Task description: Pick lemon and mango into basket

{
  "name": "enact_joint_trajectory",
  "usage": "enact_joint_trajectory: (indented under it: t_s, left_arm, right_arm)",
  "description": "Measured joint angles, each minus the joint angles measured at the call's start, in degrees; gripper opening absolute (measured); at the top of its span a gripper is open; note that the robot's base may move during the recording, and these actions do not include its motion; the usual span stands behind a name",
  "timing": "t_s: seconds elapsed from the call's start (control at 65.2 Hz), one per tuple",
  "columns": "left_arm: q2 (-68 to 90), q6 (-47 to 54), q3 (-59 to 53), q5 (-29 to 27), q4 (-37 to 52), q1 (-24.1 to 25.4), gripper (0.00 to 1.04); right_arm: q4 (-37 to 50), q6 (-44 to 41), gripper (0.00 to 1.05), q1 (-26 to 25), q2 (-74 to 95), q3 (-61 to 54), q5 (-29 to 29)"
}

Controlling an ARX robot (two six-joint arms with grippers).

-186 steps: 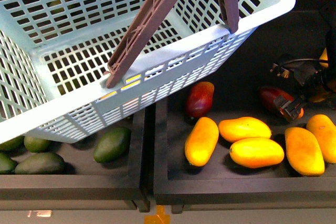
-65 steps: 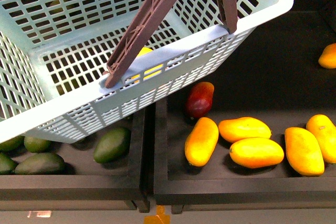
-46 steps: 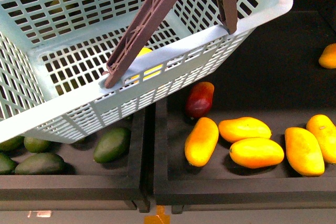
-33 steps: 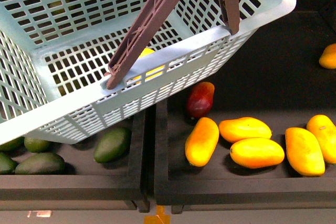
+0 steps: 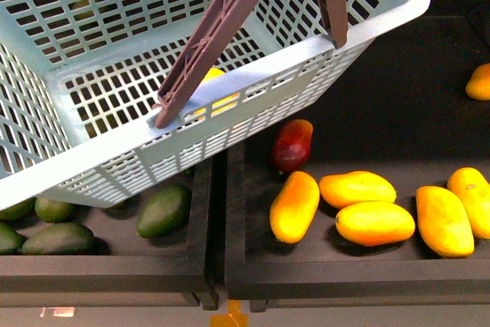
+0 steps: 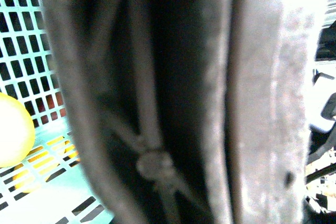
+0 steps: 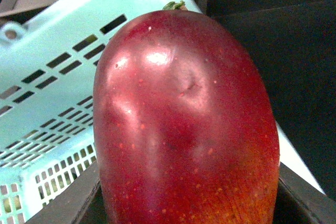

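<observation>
The aqua basket hangs tilted over the trays, its brown handles running up out of the front view. My left gripper is shut on a handle, which fills the left wrist view and hides the fingers. The yellow lemon lies inside the basket, seen through the slots, and shows as lemon on the slotted basket floor. My right gripper is shut on a dark red mango, held just above the basket's rim. Neither arm shows in the front view.
The black right tray holds several yellow-orange mangoes and one red mango. Another orange fruit lies at the far right. Green avocados sit in the left tray, partly under the basket.
My right gripper, earlier low at the right on a red mango, has lifted it out of the front view. The basket has swayed slightly; the lemon now shows more inside it.
</observation>
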Motion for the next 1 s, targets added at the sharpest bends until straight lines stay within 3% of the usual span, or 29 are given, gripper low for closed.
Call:
enact_joint_trajectory:
  t_s: [0.184, 0.307, 0.552, 0.582, 0.613, 0.674, 0.751, 0.996]
  left_arm:
    - [0.0, -0.11, 0.0, -0.04, 0.0, 0.02, 0.14]
    - [0.02, 0.15, -0.11, -0.31, -0.04, -0.02, 0.14]
    - [0.02, 0.22, -0.22, -0.46, -0.07, 0.07, 0.14]
    - [0.02, 0.22, -0.22, -0.46, -0.07, 0.09, 0.14]
    - [0.02, 0.15, -0.22, -0.37, -0.07, 0.07, 0.14]
    - [0.02, 0.17, -0.22, 0.09, -0.04, -0.17, 0.14]
    - [0.02, 0.02, -0.22, 0.7, -0.04, -0.37, 0.14]
    - [0.02, -0.02, -0.22, -0.44, -0.04, -0.07, 0.14]
  right_arm:
    - [1.09, -0.26, 0.97, 0.46, -0.17, -0.09, 0.5]
    - [3.56, 1.16, 0.96, -1.36, -2.27, -2.93, 1.46]
    - [7.67, 1.79, 0.96, -11.04, -15.82, -17.86, 6.08]
    - [10.6, 0.59, 0.93, -11.45, -16.68, -19.58, 7.72]
    - [19.34, -3.39, 0.86, -12.0, -18.38, -23.43, 10.34]
    - [30.67, -9.79, 0.76, -12.7, -20.65, -29.35, 10.21]
    - [38.18, -14.64, 0.64, -13.53, -23.28, -35.63, 9.03]
    - [43.23, -18.91, 0.25, -16.63, -31.63, -49.4, 6.05]
